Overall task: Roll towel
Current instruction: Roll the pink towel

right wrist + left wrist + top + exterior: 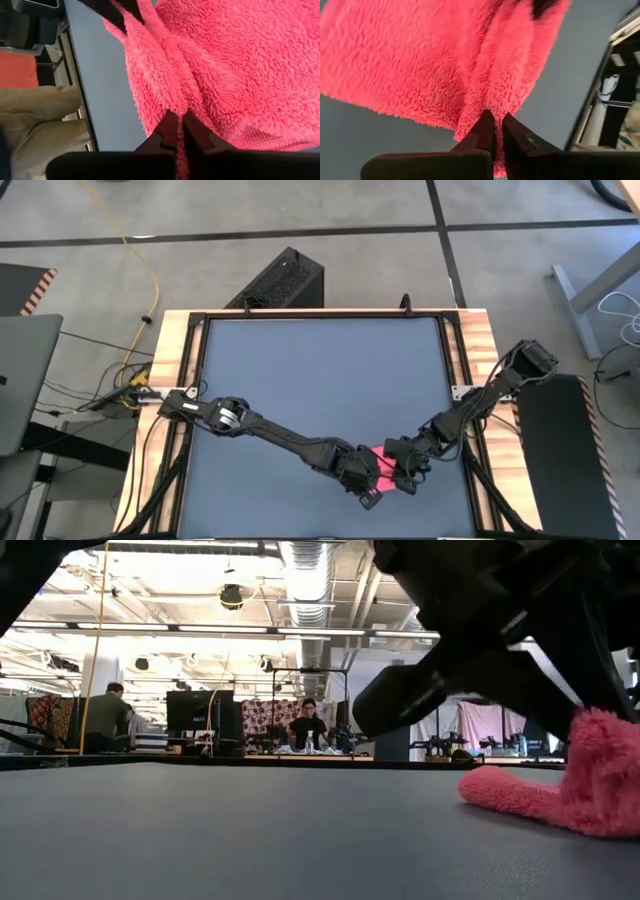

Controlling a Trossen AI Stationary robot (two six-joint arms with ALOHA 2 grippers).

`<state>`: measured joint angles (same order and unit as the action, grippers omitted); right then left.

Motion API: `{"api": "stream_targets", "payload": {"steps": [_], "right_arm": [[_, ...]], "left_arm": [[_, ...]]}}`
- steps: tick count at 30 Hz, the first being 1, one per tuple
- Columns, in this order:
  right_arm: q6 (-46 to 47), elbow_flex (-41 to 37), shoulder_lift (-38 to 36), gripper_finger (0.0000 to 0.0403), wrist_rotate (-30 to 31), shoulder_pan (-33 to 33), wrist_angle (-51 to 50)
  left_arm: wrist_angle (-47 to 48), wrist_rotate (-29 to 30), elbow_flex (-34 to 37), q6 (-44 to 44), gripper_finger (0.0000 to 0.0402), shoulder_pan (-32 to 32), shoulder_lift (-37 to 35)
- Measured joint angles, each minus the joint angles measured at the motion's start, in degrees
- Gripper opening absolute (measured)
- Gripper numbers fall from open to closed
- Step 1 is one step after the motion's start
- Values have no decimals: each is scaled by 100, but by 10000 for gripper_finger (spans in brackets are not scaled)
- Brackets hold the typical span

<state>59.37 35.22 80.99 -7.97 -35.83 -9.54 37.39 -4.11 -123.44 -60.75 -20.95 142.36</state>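
Dark grey tabletop (320,380) fills the wooden frame, and the pink towel (385,465) sits low on its right half, close to the near edge and not far from the right rail. Between the two arms it shows only as a small bunched patch from above; the low view has part of it lying flat on the surface and part lifted in a fluffy hump under the arms. Each wrist camera shows a pinched ridge of pile running into closed fingers: the left gripper (493,131) is clamped on one fold of the towel, the right gripper (178,129) on another, the jaws of both nearly together with cloth between them. As a judgement, the roll has barely begun: the cloth is gathered and gripped, but no wound cylinder shows, so most of the turning is left. Room is uneven. Wide bare surface lies toward the far side and the left, while the near edge and right frame are close, so rolling away from those borders looks the safer course. People sit at benches far behind the table, well apart from the work.
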Motion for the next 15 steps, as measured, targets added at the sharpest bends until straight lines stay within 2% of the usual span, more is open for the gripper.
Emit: {"api": "stream_targets", "payload": {"steps": [7, 15], "right_arm": [[-72, -9, 0, 27, -5, 79, -193], [-325, -13, 0, 53, 624, -3, -109]], "left_arm": [[49, -133, -7, -9, 0, 164, 20], [555, -278, -13, -148, 0, 335, 20]]}}
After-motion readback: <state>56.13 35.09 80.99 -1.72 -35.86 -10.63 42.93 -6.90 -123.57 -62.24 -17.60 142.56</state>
